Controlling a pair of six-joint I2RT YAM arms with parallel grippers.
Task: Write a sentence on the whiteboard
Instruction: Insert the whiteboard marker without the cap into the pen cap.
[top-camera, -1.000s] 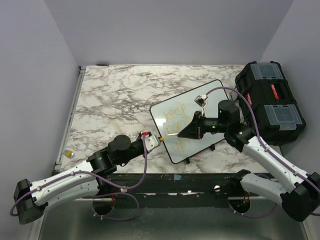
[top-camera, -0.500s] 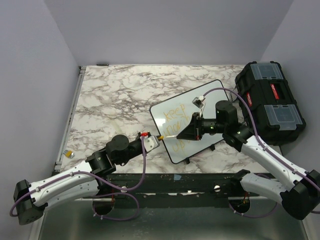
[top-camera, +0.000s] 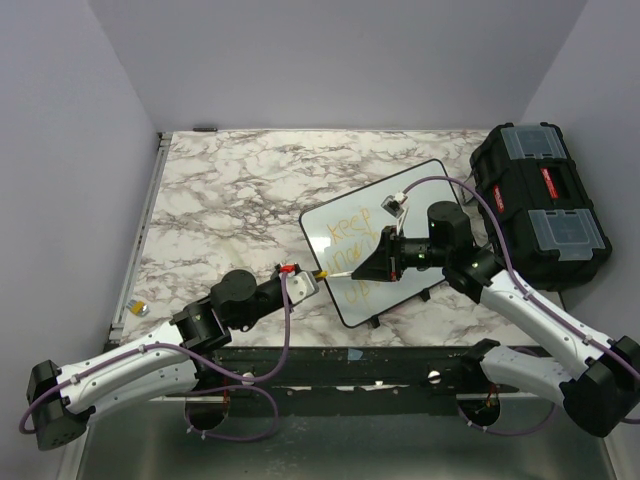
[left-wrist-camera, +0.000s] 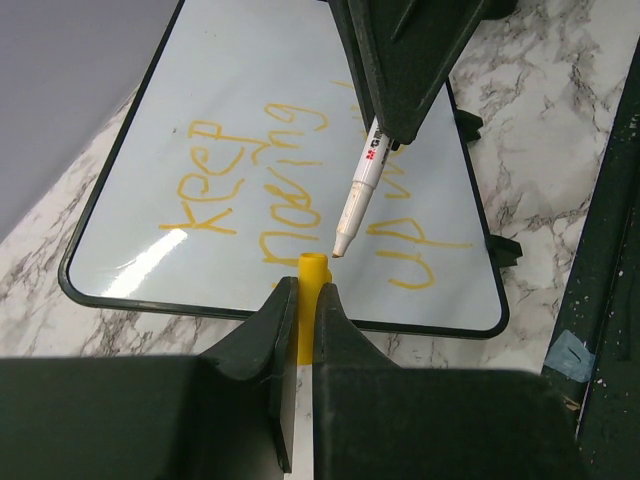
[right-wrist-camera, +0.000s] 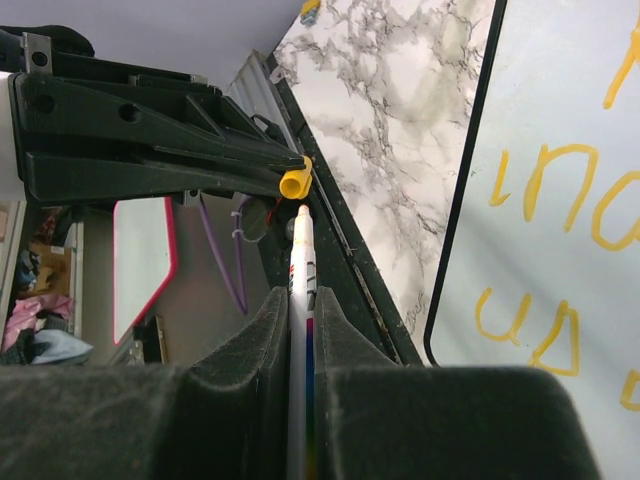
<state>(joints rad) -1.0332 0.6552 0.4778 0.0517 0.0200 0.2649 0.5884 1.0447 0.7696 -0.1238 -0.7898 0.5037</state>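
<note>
The whiteboard (top-camera: 425, 185) lies on the table (top-camera: 230, 190), right of centre, with the toolbox (top-camera: 540, 205) just beside it on the right. The sentence (top-camera: 352, 250) sits on the board in 3 lines. Above the board's near-left edge, the marker (top-camera: 340, 270) in the right gripper (top-camera: 360, 268) points at the cap (top-camera: 324, 275) in the left gripper (top-camera: 318, 275), tip just beside it.

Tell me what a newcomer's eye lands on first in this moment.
The whiteboard, set askew on the right half of the marble table, carries the sentence in three yellow-orange lines. At its near edge the two arms face each other: the right gripper pinches a white marker whose tip points at the yellow cap clamped in the left gripper, just short of it. A black toolbox sits at the far right.
</note>
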